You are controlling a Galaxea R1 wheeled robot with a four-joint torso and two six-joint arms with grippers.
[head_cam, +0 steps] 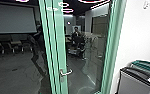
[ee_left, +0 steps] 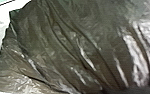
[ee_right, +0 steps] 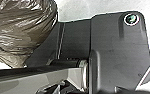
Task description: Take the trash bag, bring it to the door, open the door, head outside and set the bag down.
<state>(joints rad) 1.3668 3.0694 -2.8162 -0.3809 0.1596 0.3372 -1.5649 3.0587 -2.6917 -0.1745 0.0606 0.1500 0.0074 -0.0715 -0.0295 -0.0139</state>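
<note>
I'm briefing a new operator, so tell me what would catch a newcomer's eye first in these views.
The trash bag stands out first, its dark, shiny folds spreading large across the left wrist view. In the head view, the bright green uprights draw the eye, with a silver handle on them low near the middle. At the lower right, a grey bin stands by the white wall.

From my right wrist camera I make out my rig's wide plate [ee_right: 113, 55], dark grey with rounded corners, a pale-ringed round fitting [ee_right: 131, 19] with a greenish centre, and a grey jointed bar [ee_right: 33, 81] with a black edge and silvery collar [ee_right: 84, 75].
</note>
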